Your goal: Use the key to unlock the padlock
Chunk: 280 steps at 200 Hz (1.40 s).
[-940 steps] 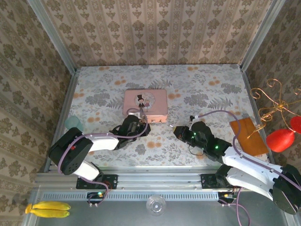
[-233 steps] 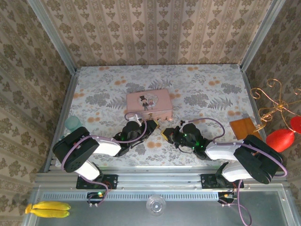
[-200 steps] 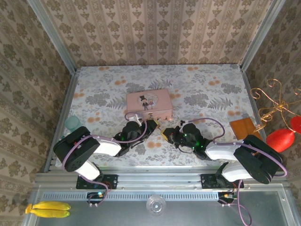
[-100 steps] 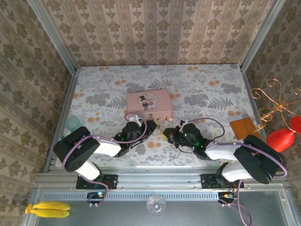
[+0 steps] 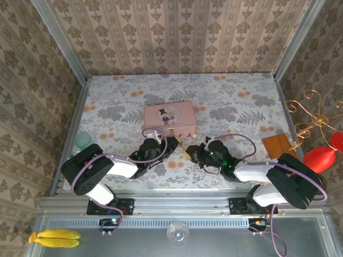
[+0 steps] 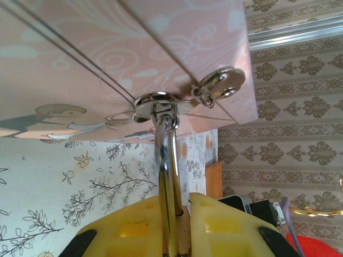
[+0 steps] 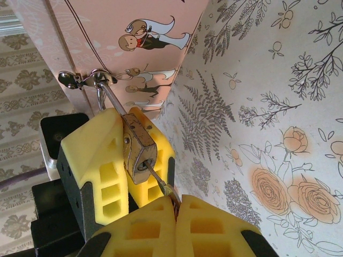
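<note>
Floral tabletop is filling the enclosure floor in front of you. Toward its centre, you are seeing the left gripper clamping narrowly on the padlock. The padlock's silvery shackle is hanging through the hasp on the near face of the pink tin box. Just to the right, you are seeing the right gripper pinching the key with its jaws fully closed. The key's blade is sitting in the padlock's keyhole.
</note>
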Motion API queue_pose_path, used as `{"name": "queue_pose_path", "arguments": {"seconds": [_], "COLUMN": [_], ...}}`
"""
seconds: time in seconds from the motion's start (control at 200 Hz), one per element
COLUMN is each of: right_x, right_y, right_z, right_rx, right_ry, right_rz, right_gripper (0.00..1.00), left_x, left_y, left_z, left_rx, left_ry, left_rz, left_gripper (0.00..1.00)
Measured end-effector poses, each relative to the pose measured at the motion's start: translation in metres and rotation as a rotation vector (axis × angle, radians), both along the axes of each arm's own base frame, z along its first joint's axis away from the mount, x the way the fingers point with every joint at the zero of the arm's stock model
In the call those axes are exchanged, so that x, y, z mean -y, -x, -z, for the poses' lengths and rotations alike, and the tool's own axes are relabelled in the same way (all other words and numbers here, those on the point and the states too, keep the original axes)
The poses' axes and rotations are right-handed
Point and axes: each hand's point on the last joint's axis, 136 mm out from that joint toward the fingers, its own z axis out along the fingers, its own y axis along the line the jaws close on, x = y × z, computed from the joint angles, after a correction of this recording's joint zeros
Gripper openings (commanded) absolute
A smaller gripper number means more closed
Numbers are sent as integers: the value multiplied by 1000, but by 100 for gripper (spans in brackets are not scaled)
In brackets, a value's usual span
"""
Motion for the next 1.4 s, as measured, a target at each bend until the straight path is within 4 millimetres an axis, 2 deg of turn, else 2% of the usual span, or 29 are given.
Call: {"name": "queue_pose_path", "arguments": {"seconds": [1.4], "right_x": [0], "right_y": [-3], "right_z": [-2], "right_rx": [-4], "right_ry": [-20], "right_rz": [-1], "right_gripper": [0], "left_x": [4], "left_y": [2], "left_z": [-2], "left_rx": [3], "left_ry": [6], "left_rz": [14], "left_gripper": [0]}}
